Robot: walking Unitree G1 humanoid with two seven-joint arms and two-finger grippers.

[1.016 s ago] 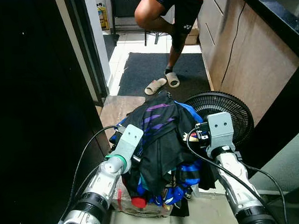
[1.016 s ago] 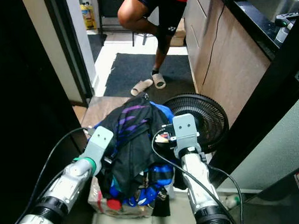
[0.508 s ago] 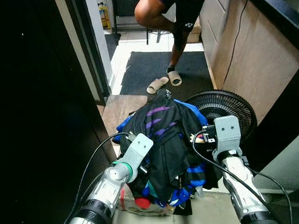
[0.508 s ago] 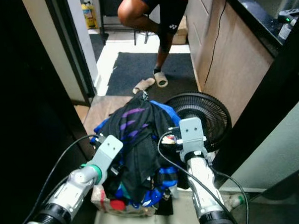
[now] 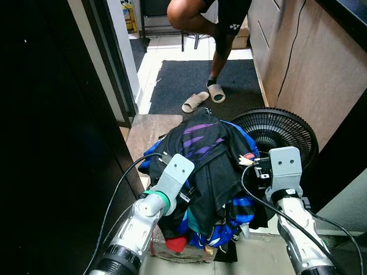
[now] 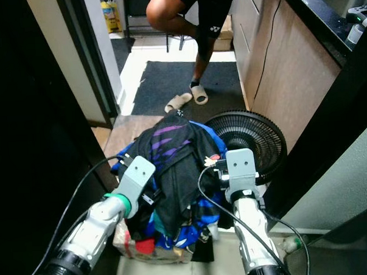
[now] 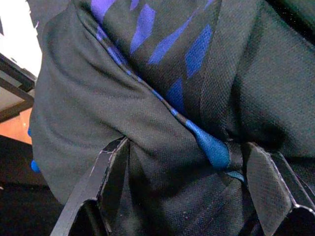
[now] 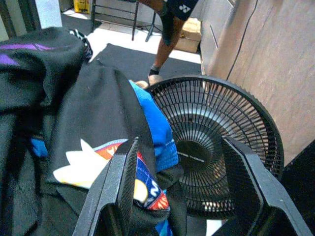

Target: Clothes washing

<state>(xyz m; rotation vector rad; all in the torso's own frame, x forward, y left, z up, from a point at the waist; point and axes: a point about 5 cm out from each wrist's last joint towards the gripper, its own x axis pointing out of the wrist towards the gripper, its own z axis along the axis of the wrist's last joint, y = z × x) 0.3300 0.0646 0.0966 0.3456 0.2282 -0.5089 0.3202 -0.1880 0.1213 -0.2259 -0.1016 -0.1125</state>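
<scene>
A heap of clothes (image 5: 203,167) stands on the floor just ahead, topped by a black garment with purple-blue stripes (image 7: 162,88) over blue and printed pieces. At its base are a pale container and something red (image 5: 175,244). My left gripper (image 7: 189,182) is open, its fingers (image 7: 112,172) spread wide against the black striped cloth on the heap's left side. My right gripper (image 8: 182,189) is open at the heap's right side; one finger (image 8: 118,187) lies against a black and blue garment with a colourful print (image 8: 142,187).
A black floor fan (image 5: 275,136) lies close to the heap's right. A person (image 5: 218,14) stands beyond on a dark mat (image 5: 193,82), with a loose slipper (image 5: 194,102) nearby. Wooden cabinets (image 5: 315,77) line the right. A dark panel and door frame (image 5: 102,86) close the left.
The whole view has shifted, so the camera moved. My left arm has pushed in closer against the heap's left side; the right arm stays beside the heap.
</scene>
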